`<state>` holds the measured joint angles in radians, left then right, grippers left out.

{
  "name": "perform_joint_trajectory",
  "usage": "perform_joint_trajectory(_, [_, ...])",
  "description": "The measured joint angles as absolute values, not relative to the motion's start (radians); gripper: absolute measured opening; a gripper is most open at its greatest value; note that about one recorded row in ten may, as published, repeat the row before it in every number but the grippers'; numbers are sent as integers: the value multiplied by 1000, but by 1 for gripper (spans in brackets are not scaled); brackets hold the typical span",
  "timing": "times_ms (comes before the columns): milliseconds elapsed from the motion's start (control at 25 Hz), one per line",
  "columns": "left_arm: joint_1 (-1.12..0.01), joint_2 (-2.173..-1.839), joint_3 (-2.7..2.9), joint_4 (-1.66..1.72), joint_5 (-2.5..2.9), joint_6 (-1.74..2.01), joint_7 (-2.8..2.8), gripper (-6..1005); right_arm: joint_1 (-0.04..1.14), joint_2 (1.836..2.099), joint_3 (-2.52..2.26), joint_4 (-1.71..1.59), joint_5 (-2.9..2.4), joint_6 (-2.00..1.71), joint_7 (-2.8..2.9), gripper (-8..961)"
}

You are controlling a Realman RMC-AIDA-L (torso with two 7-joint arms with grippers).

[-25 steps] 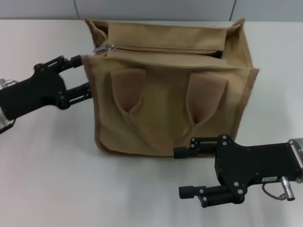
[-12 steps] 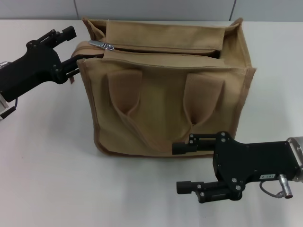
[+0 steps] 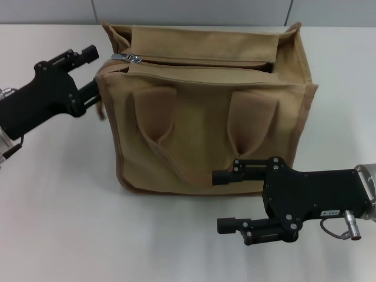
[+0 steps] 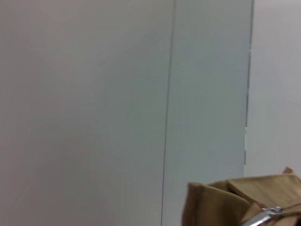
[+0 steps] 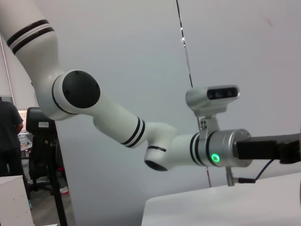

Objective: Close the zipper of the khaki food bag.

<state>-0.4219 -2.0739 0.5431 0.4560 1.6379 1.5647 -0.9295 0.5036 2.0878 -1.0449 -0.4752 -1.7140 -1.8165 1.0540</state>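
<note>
The khaki food bag [image 3: 205, 129] stands upright mid-table, its two handles hanging down its front. The zipper [image 3: 205, 61] runs along the top, and its silver slider and pull tab [image 3: 130, 57] sit at the bag's left end. My left gripper [image 3: 95, 71] is open at the bag's upper left corner; its lower finger [image 3: 91, 93] touches the bag's left side and its upper finger [image 3: 85, 54] is just left of the slider. The left wrist view shows the bag's corner [image 4: 221, 205] and the pull tab [image 4: 263, 217]. My right gripper [image 3: 217, 200] is open and empty, low before the bag's front bottom edge.
The white table [image 3: 70, 223] lies around the bag, with a grey wall [image 3: 194, 10] behind it. The right wrist view shows my left arm [image 5: 141, 136] and its wrist camera [image 5: 212, 98] over the table's edge.
My left gripper rose from the bag's left side to its upper left corner near the slider, and the zipper's end now sticks out slightly further left. My right gripper edged left and a little up.
</note>
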Motion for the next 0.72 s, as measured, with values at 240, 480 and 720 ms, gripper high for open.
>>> perform_joint_trajectory(240, [-412, -2074, 529, 430, 1603, 1584, -875, 520, 503, 2088, -1043, -474, -1712, -1816, 1045, 723])
perform_joint_trajectory(480, [-412, -2073, 530, 430, 1600, 1582, -879, 254, 506, 2088, -1047, -469, -1690, -1814, 1045, 722])
perform_joint_trajectory(720, [-418, -2074, 530, 429, 1600, 1588, -880, 33, 509, 2085, -1043, -418, -1562, -1834, 1104, 722])
